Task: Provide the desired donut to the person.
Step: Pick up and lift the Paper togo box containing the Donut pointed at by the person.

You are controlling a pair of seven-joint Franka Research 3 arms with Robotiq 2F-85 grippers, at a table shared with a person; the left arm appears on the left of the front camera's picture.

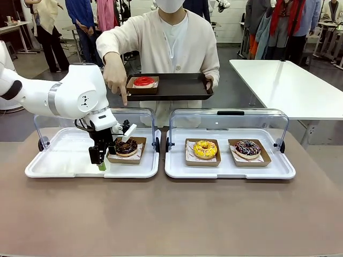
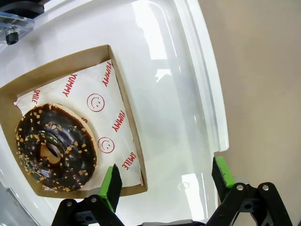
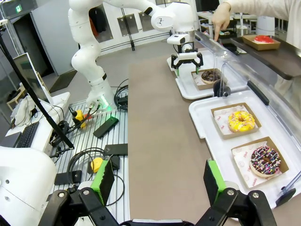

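The brown tabletop (image 1: 171,214) is being viewed by the front camera from the robot's side, facing the person in a cream cardigan (image 1: 177,43) at top centre. The chocolate nut-sprinkled donut (image 2: 70,134) is being looked down on closely by the left wrist camera. It is also being caught, far off at upper right, by the right wrist camera.

So the left arm (image 1: 69,96) is glossy white with a grey joint ring (image 1: 52,99), left hand (image 2: 164,181) black with green pads (image 2: 112,186). The person (image 1: 171,53) wears a cream cardigan (image 1: 144,48), white mask (image 1: 170,5).
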